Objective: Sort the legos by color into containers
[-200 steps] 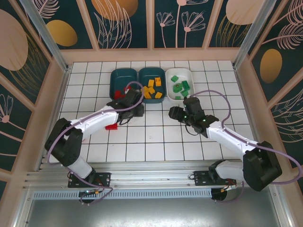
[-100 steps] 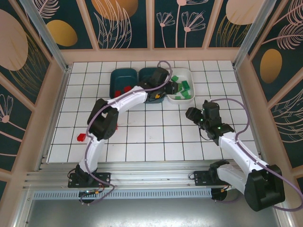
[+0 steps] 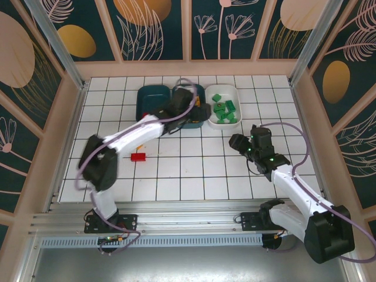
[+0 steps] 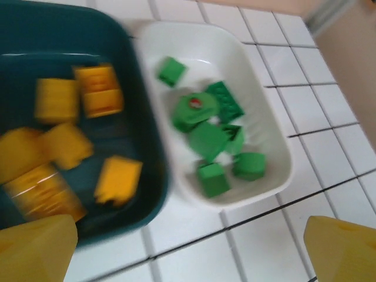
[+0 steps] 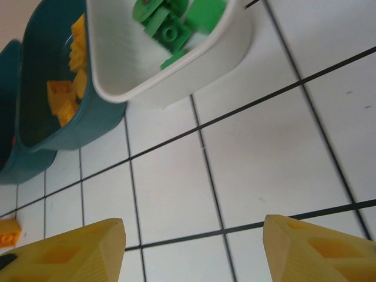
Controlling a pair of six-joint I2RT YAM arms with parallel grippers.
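Flowered walls ringed the white tiled table. Green bricks lay in the white tray, yellow bricks in the teal tray, one red brick loose. Left claw and right claw gaped empty. Left arm half-hid the teal tray.

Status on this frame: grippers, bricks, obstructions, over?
Left gripper open, empty, by the white plastic tray of green toy bricks. Right gripper open, empty, over tiles. One small red plastic brick loose on the tiles. Nothing blocking it.
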